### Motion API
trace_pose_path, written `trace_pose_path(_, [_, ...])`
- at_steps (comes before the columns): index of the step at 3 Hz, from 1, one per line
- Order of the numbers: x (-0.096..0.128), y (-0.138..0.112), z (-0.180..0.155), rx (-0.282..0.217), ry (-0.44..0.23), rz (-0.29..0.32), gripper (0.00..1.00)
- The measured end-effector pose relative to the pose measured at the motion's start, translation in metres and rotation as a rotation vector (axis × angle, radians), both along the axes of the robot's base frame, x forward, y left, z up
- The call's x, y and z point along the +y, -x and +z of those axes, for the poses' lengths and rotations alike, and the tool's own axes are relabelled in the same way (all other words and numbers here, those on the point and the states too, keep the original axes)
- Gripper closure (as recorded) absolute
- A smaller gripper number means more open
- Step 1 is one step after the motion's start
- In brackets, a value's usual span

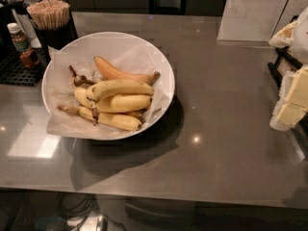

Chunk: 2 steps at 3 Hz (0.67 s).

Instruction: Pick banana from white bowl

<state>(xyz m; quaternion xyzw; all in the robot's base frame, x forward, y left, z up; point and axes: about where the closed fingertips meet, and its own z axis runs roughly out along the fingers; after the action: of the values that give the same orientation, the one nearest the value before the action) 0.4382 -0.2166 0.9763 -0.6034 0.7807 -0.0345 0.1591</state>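
Task is not yet starting, by my reading: the banana [120, 87] is lying on top of the pile in the bowl [172, 88], and nothing is reaching toward it. The gripper is showing at the right edge of the view, and it is open (approach, grasp and lift are all remaining). The banana is looking ripe: yellow, curved, brown-freckled, resting across other yellow ones, just in front of the orange-tinted one [118, 72], over crinkled paper [60, 124].

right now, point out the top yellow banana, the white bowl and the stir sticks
banana [120, 86], camera view, its middle
white bowl [109, 35], camera view, far rim
stir sticks [49, 12], camera view, bundle top
gripper, camera view, right edge
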Motion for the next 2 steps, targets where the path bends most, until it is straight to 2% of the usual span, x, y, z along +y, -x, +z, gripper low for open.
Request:
trace_pose_path(1, [0.001,-0.001,0.002,-0.006,0.001,0.004,0.00])
trace_pose_path(2, [0.023,-0.007,0.017,-0.034,-0.003,0.095,0.00])
